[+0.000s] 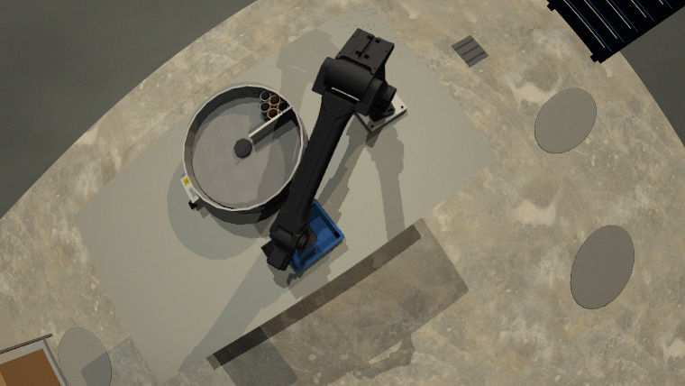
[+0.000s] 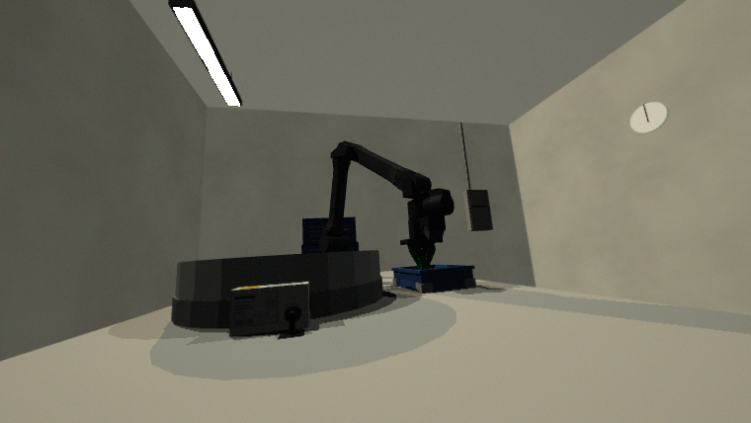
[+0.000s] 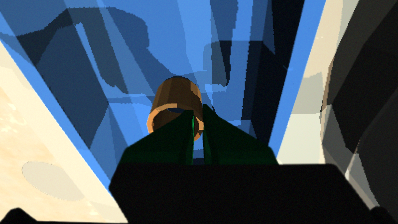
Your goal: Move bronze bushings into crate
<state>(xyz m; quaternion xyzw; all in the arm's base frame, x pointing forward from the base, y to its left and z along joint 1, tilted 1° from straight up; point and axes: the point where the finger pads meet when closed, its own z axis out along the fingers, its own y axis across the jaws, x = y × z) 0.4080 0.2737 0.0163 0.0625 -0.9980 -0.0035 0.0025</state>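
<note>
Bronze bushing [image 3: 175,107], a short, smooth brown sleeve with an open bore, is pinched by its wall between the dark green fingers and hangs low inside the blue crate [image 1: 330,234], beside the turntable. This looks like the drop-off step: next, the fingers need to open. Remaining bushings [image 1: 273,106] sit clustered against the turntable's [image 1: 191,143] rim.

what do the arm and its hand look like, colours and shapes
The arm is matte black throughout, built of long boxy links with rounded joint housings, on a pale square base plate. No cables or markings show. The hand has a black body and two dark green, wedge-shaped fingers.
</note>
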